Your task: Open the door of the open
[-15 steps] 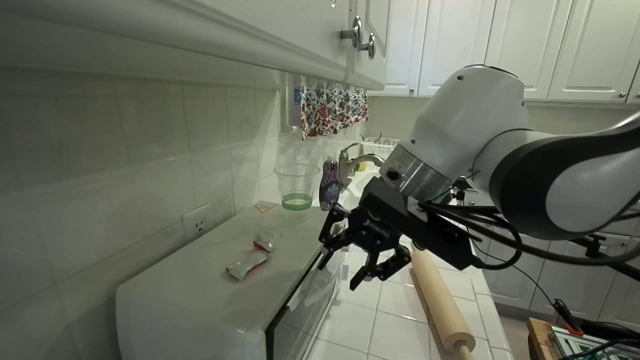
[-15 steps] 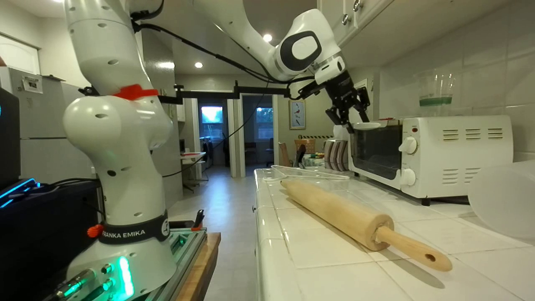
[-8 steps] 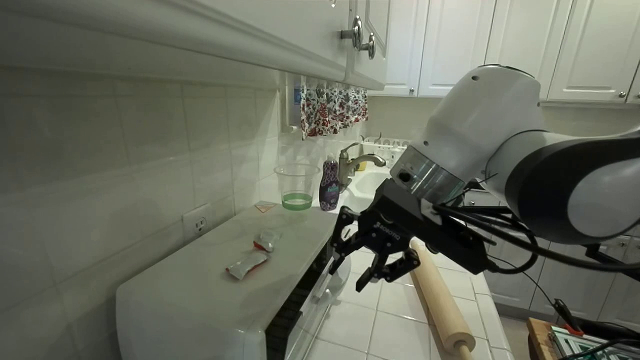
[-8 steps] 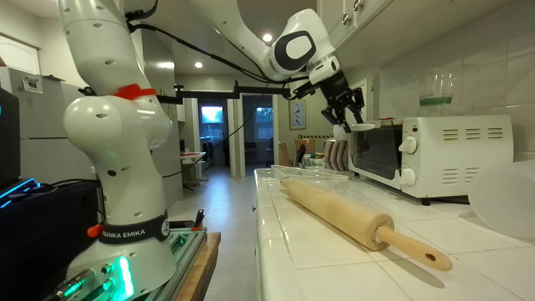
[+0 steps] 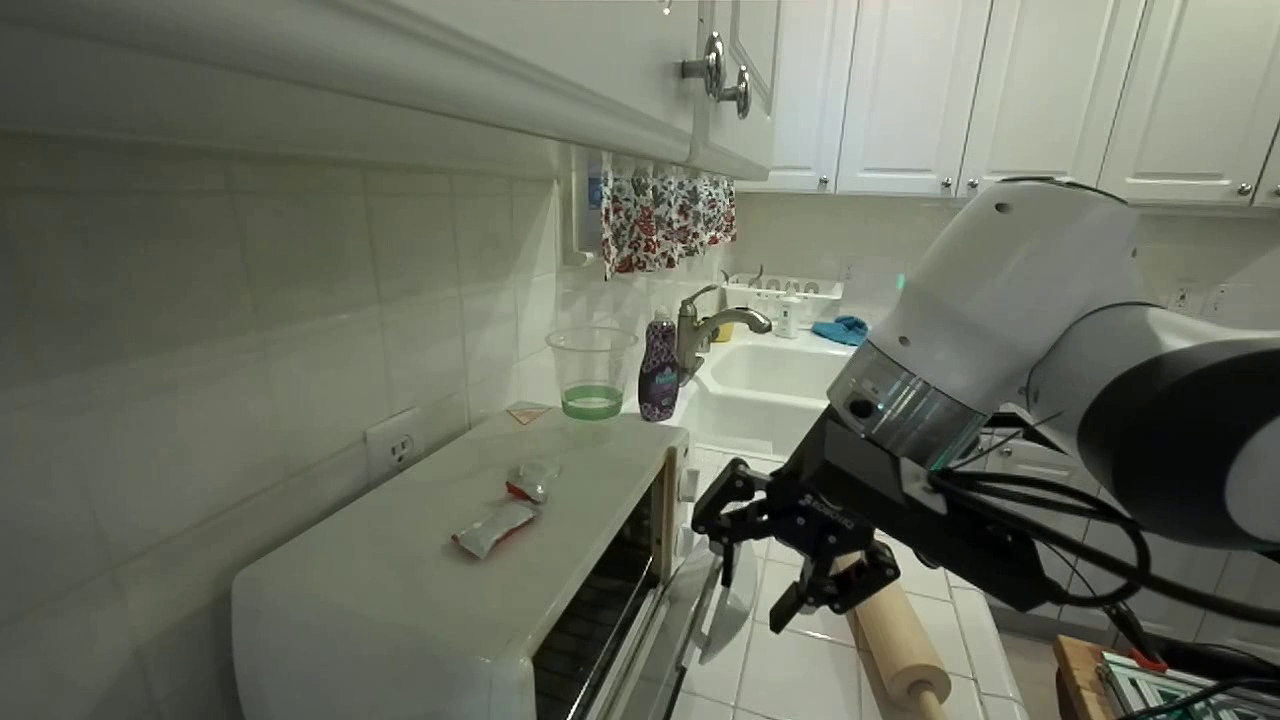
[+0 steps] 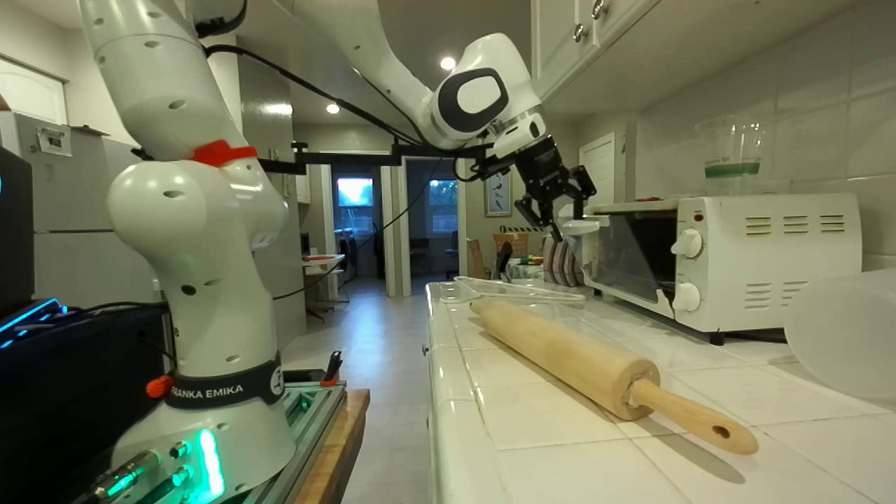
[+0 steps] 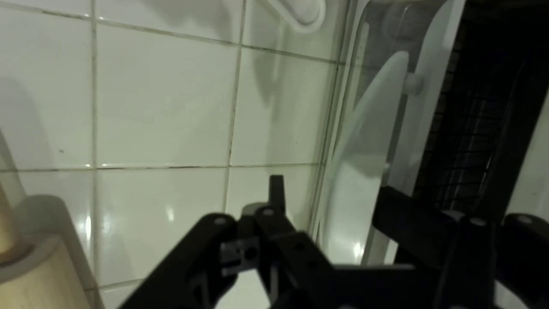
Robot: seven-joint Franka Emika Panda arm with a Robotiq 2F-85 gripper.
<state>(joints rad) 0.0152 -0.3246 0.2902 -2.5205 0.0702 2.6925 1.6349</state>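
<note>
A white toaster oven [image 5: 400, 590] stands on the tiled counter; it also shows in an exterior view [image 6: 770, 259]. Its glass door [image 6: 623, 252] is tilted partly open, with the rack [image 7: 467, 141] visible inside in the wrist view. The door's pale curved handle [image 7: 360, 184] also shows in both exterior views [image 5: 735, 600] [image 6: 582, 227]. My gripper [image 7: 329, 193] is open, its fingers on either side of the handle. One finger [image 7: 403, 214] sits at the handle's inner edge, on the door side; the other is apart from the handle, over the counter. The gripper also shows in both exterior views [image 5: 755, 602] [image 6: 568, 227].
A wooden rolling pin [image 6: 567, 357] lies on the counter before the oven. Two packets [image 5: 495, 528] lie on the oven, with a clear cup [image 5: 592, 375] and soap bottle [image 5: 658, 370] behind. Cabinets [image 5: 600, 60] hang above. A translucent round container [image 6: 847, 336] is beside the oven.
The oven door has swung from slightly open to tilted partly open. My gripper has moved away from the oven and down along with the handle, staying open.
</note>
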